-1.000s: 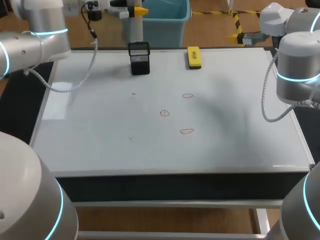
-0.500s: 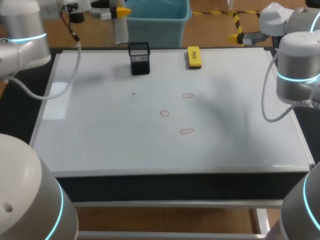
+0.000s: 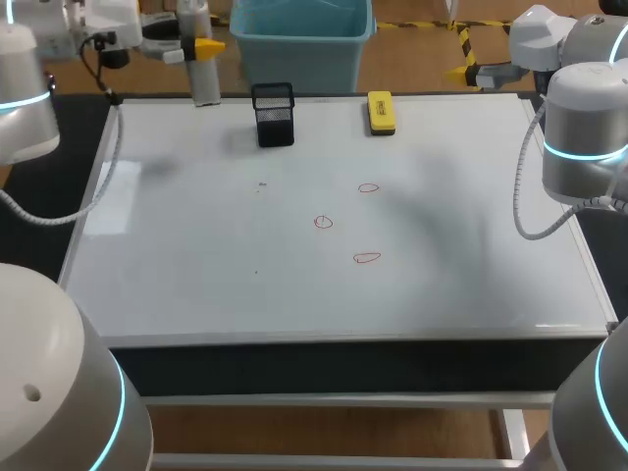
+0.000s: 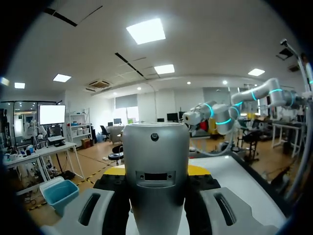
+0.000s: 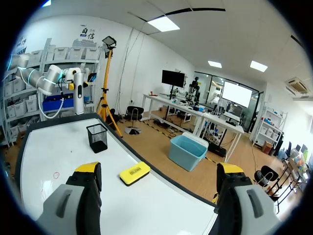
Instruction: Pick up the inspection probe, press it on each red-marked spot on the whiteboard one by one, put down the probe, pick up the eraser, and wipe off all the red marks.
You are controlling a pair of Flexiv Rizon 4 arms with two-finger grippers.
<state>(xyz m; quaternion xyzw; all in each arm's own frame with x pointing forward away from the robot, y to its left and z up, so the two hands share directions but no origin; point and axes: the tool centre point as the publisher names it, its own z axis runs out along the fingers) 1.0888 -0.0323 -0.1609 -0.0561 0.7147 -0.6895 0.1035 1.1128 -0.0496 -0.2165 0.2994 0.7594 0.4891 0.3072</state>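
The inspection probe (image 3: 203,77), a silver cylinder, hangs upright over the whiteboard's (image 3: 196,255) far left edge. My left gripper (image 3: 199,46) is shut on it. In the left wrist view the probe (image 4: 155,166) fills the gap between the fingers of the left gripper (image 4: 156,172). Three red marks (image 3: 368,187) (image 3: 323,223) (image 3: 366,258) lie near the board's middle. The yellow eraser (image 3: 381,112) rests at the far edge. My right gripper (image 3: 473,71) stands open beyond the far right corner; in its own view the right gripper (image 5: 159,171) holds nothing, with the eraser (image 5: 134,173) ahead of it.
A black mesh holder (image 3: 274,115) stands at the far edge, left of the eraser and right of the probe; it shows in the right wrist view too as the holder (image 5: 98,138). The right arm's column (image 3: 585,137) rises by the board's right edge.
My left arm has carried the probe leftward along the far edge, from above the mesh holder to the far left corner. The right arm has not moved.
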